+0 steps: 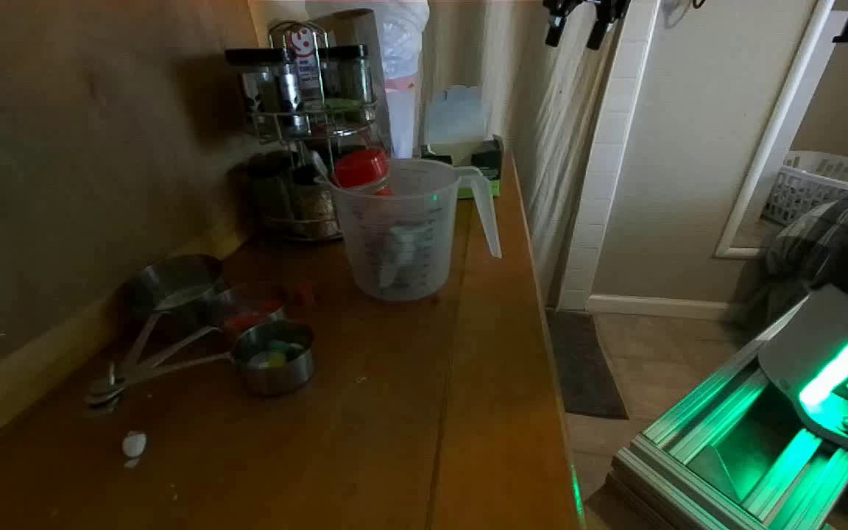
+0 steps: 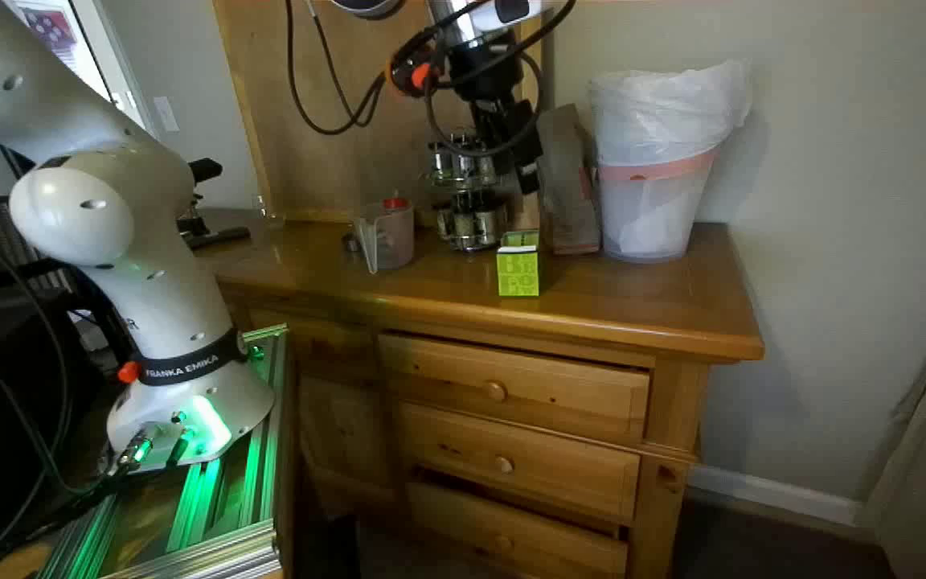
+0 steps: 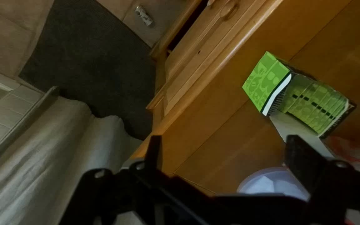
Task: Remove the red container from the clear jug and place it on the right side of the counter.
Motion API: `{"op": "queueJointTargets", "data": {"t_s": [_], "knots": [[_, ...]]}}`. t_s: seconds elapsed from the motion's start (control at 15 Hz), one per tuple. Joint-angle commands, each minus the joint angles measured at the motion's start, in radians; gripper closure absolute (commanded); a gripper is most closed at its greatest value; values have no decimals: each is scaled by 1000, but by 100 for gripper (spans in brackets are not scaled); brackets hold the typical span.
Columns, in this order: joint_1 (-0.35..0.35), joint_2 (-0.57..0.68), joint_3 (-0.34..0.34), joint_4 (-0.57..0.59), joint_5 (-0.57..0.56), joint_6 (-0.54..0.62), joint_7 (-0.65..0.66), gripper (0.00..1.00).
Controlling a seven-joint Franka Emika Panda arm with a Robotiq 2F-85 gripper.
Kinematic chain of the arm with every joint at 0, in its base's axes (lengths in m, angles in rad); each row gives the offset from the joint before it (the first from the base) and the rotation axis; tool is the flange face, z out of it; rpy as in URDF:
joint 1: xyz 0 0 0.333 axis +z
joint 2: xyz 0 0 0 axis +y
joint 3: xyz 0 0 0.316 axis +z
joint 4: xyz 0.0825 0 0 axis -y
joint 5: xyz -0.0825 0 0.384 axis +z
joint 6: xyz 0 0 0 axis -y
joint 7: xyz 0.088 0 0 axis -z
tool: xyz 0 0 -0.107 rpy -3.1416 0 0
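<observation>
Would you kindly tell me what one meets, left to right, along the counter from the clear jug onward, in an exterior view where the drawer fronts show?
The clear jug with the red container in it, the wire spice rack, the green box, apparently a brown paper bag, the white-lined bin.

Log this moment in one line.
gripper: open, empty, away from jug | red container: in jug | green box: on counter | placement: not done

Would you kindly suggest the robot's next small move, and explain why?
I'd probably shift the open claw toward the clear jug, above rim height: the red container sits in it, poking above the rim in both exterior views, while the wrist view shows the green box instead.
</observation>
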Motion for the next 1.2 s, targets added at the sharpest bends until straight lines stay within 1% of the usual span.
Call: {"op": "queueJointTargets", "data": {"t_s": [0.0, 0.27, 0.47, 0.67, 0.8, 0.93, 1.07, 1.13], "knots": [[-14, 1, 14, 2, 9, -3, -6, 0], [-14, 1, 14, 2, 9, -3, -6, 0], [74, -84, -13, -60, 107, -29, -167, 0], [142, -181, 5, -125, 179, -75, -255, 0], [192, -268, 29, -171, 199, -122, -292, 0], [245, -362, 52, -203, 207, -201, -315, 0], [293, -458, 81, -235, 196, -287, -334, 0], [309, -507, 106, -261, 176, -297, -343, 0]]}}
